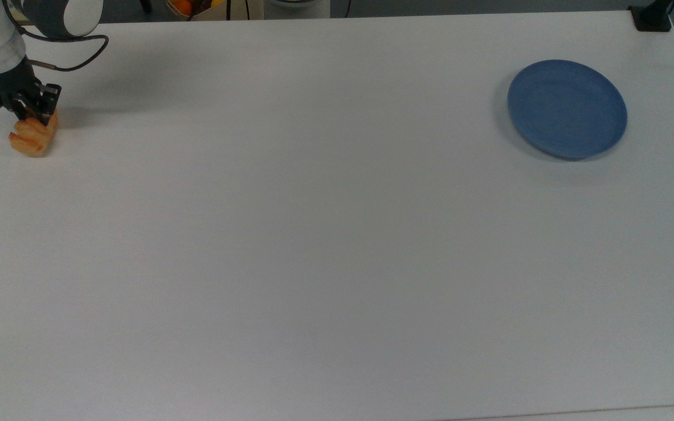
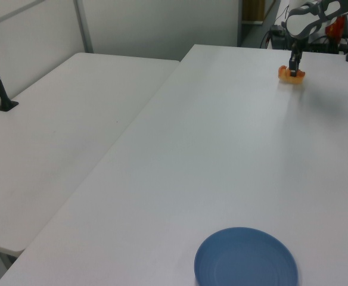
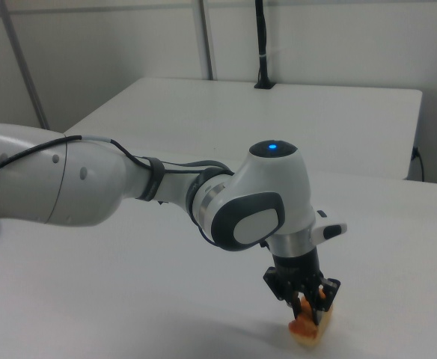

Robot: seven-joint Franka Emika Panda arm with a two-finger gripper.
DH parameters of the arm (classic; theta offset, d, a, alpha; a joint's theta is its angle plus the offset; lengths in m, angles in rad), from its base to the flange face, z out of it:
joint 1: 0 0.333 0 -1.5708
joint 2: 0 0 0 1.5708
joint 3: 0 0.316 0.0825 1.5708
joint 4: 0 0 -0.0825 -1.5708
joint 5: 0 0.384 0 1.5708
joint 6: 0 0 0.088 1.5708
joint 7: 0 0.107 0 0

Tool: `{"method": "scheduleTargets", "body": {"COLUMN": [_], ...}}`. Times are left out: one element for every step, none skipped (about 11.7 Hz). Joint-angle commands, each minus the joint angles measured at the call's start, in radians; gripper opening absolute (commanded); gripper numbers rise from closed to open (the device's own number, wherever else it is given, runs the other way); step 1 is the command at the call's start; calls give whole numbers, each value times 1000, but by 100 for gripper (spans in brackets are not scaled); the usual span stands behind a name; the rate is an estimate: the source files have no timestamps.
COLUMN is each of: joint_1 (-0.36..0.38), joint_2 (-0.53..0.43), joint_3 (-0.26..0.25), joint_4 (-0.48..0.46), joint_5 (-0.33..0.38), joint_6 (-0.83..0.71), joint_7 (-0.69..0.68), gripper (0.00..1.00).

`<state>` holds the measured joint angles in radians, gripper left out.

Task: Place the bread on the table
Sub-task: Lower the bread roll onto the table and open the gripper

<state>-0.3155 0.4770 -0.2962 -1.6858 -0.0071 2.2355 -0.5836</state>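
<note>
Gripper (image 1: 34,114) clamped on the bread (image 1: 33,136), which sits low at the table (image 1: 313,245), far left edge in the top view; contact with the surface unclear. Blue plate (image 1: 567,109) well apart, at the top view's right.

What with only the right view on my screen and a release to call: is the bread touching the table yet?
Observer: In the left view the bread sits against the table with no shadow gap under it, so it looks down.
Operator: Where on the table is it?
Observer: The top view puts it at the top view's far left, towards the upper corner.
Operator: And the plate?
Observer: The blue plate lies far off at the top view's right, with nothing on it.
</note>
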Motion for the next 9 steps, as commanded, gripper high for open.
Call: {"method": "scheduleTargets", "body": {"joint_1": [6,1,1,0,-1,-1,3,7,19], "joint_2": [9,17,17,14,6,-18,-50,-82,-119], "joint_3": [-23,-27,-29,-29,-29,-29,-29,-29,-27], "joint_4": [-12,-12,-12,-12,-11,-11,-14,-12,-11], "joint_5": [22,22,22,22,22,27,53,76,78], "joint_6": [46,47,47,47,44,35,27,-2,-54], "joint_7": [-73,-96,-104,-104,-102,-92,-78,-43,-6], "gripper": [40,48,81,100,100,100,100,100,100]}}
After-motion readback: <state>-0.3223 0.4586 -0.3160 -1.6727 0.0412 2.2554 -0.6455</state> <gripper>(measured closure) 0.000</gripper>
